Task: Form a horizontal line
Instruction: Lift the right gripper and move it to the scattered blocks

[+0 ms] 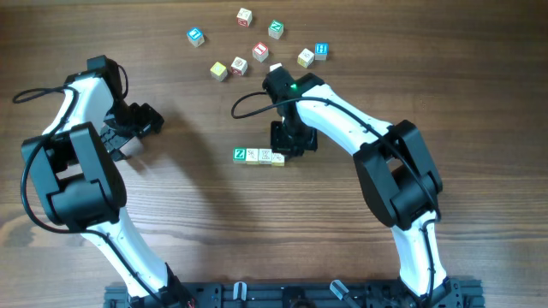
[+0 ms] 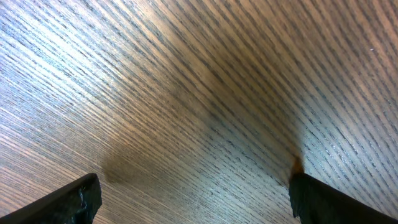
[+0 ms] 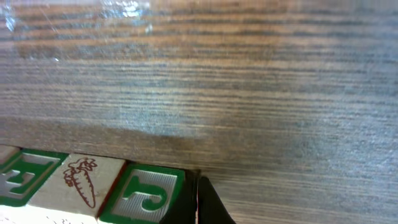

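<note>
The horizontal line (image 1: 259,156) is a short row of tiny cubes at the table's middle, with a green Z cube (image 1: 239,154) at its left end and paler ones to the right. My right gripper (image 1: 288,147) is shut and empty, low at the row's right end. In the right wrist view its closed fingertips (image 3: 198,186) press against the side of a green J cube (image 3: 146,193), with a carrot-faced cube (image 3: 81,180) and a green E cube (image 3: 18,177) beyond. My left gripper (image 1: 137,128) stands open far to the left; its wrist view shows bare wood between the fingers (image 2: 68,202).
Several loose cubes lie scattered at the back: a blue one (image 1: 196,36), a teal one (image 1: 276,29), a red one (image 1: 260,51), another blue one (image 1: 321,50) and pale ones (image 1: 219,70). A black cable (image 1: 244,107) loops beside the right wrist.
</note>
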Action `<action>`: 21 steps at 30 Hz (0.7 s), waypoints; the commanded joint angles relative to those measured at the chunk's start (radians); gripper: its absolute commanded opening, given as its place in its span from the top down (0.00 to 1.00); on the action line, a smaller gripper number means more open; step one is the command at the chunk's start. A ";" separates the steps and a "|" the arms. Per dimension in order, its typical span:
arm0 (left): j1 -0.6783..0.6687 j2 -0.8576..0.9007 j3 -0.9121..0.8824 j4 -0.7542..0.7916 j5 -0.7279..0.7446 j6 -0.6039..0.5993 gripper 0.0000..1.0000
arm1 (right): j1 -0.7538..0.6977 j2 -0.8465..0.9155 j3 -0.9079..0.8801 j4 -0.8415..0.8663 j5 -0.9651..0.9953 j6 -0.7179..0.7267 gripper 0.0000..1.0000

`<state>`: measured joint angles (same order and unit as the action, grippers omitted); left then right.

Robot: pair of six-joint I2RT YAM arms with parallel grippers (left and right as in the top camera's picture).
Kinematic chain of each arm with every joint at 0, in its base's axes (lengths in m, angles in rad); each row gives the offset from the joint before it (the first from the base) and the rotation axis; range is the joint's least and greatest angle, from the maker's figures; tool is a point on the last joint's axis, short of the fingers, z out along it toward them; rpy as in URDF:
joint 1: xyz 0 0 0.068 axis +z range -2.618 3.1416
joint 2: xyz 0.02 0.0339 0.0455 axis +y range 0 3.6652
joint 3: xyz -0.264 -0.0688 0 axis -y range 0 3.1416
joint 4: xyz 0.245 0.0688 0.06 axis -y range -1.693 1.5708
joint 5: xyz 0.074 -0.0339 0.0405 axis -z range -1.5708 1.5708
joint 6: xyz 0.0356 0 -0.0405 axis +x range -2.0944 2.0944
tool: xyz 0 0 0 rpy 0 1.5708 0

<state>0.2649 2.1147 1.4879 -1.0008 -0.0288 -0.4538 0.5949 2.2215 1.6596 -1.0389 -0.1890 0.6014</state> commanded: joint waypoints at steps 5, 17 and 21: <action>0.006 0.021 -0.012 0.003 -0.032 0.001 0.00 | -0.002 -0.011 0.018 -0.037 0.138 0.003 0.96; 0.006 0.021 -0.012 0.003 -0.032 0.001 0.00 | -0.053 -0.011 0.018 -0.046 0.347 0.004 0.94; 0.006 0.021 -0.012 0.003 -0.032 0.001 0.00 | -0.071 -0.011 0.016 -0.023 0.426 0.003 0.95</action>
<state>0.2646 2.1147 1.4879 -1.0008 -0.0288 -0.4538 0.5377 2.2215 1.6596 -1.0763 0.1555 0.6010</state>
